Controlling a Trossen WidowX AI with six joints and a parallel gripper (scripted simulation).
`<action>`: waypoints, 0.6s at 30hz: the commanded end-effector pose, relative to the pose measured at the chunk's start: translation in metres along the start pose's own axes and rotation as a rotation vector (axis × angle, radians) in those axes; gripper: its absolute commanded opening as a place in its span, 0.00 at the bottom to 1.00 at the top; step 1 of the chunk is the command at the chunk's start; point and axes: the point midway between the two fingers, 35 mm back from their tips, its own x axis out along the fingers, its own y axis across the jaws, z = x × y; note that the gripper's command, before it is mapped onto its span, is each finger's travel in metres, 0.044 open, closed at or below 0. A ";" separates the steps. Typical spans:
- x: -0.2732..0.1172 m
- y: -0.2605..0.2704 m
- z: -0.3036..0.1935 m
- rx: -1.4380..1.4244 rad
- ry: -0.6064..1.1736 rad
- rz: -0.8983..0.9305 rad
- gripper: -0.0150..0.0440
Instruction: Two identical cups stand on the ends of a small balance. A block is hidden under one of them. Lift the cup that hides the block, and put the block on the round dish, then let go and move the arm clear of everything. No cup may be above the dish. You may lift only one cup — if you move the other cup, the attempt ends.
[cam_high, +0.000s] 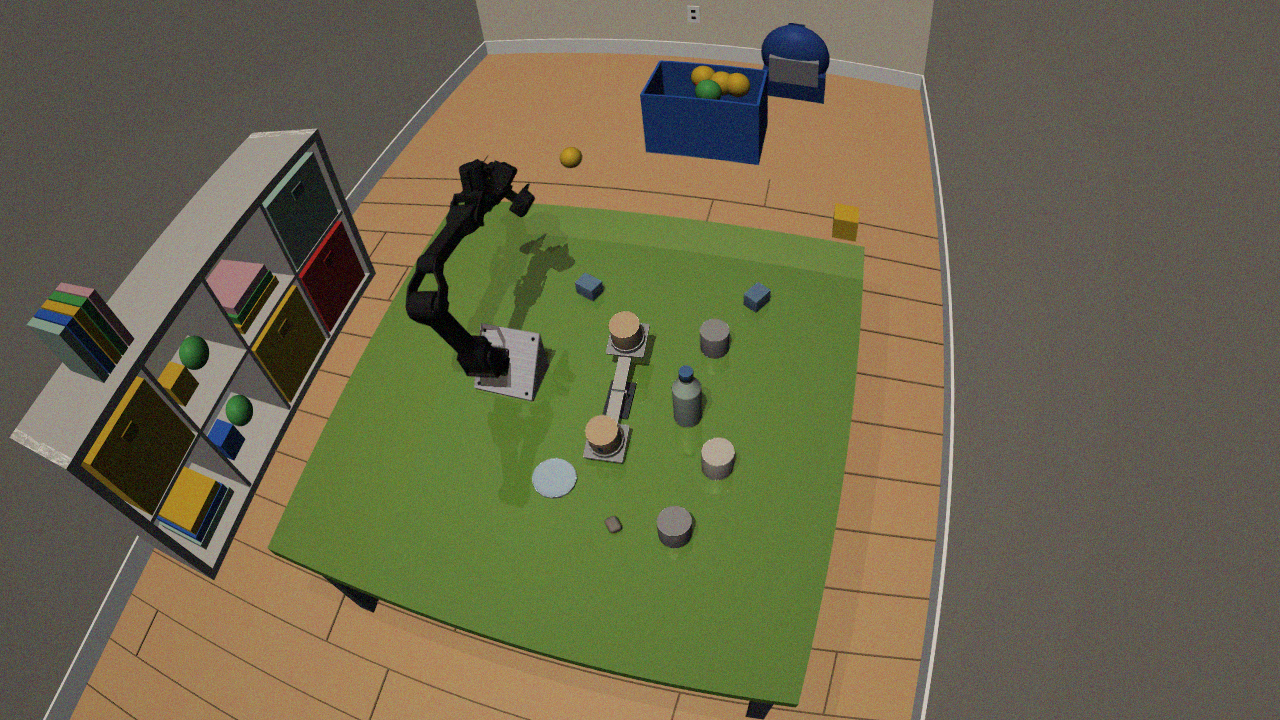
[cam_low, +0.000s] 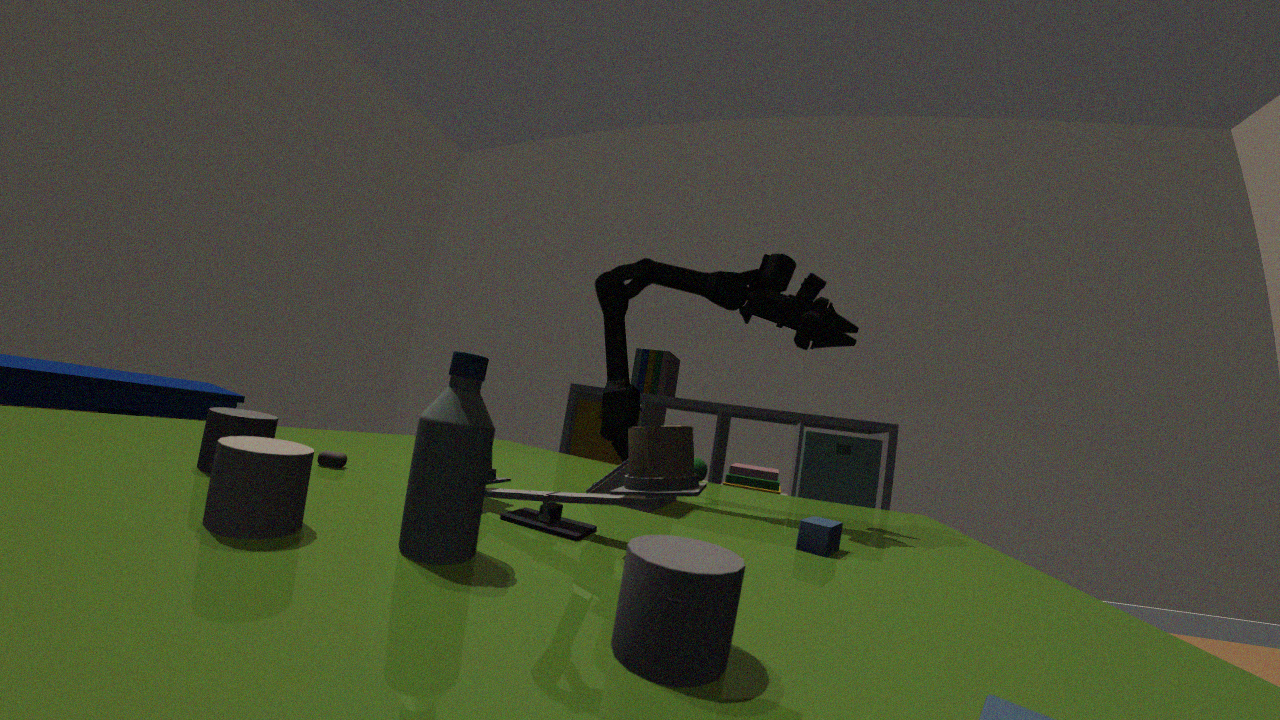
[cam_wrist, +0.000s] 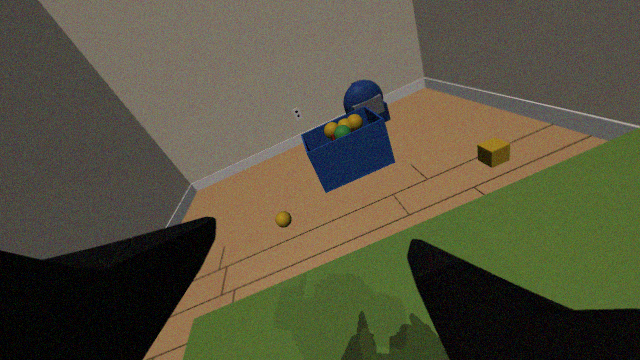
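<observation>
My gripper (cam_low: 854, 334) (cam_wrist: 314, 238) is open and empty, high over the far left part of the green mat. It points toward the back wall, away from both cups. The far tan cup (cam_high: 624, 331) (cam_low: 660, 454) stands on one end of the balance (cam_high: 619, 385) (cam_low: 583, 497). The near tan cup (cam_high: 603, 434) stands on the other end, mostly hidden behind the bottle in the exterior view. The tilt of the beam is hard to tell. No block shows beneath either cup. The round pale blue dish (cam_high: 554, 478) lies bare, left of the near cup.
A bottle (cam_high: 686, 401) (cam_low: 444, 483) stands right of the balance. Near it are a far grey cylinder (cam_high: 714, 339) (cam_low: 677, 608), a pale cylinder (cam_high: 717, 459) (cam_low: 257, 488) and a near grey cylinder (cam_high: 674, 527). Two blue blocks (cam_high: 588, 286) (cam_high: 756, 297) lie farther back. A small dark piece (cam_high: 613, 524) (cam_low: 332, 459) lies near the dish.
</observation>
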 end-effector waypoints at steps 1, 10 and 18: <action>-0.015 -0.037 0.005 0.057 0.001 -0.128 1.00; -0.061 -0.116 0.012 0.165 -0.003 -0.416 1.00; -0.114 -0.181 0.007 0.239 0.001 -0.674 1.00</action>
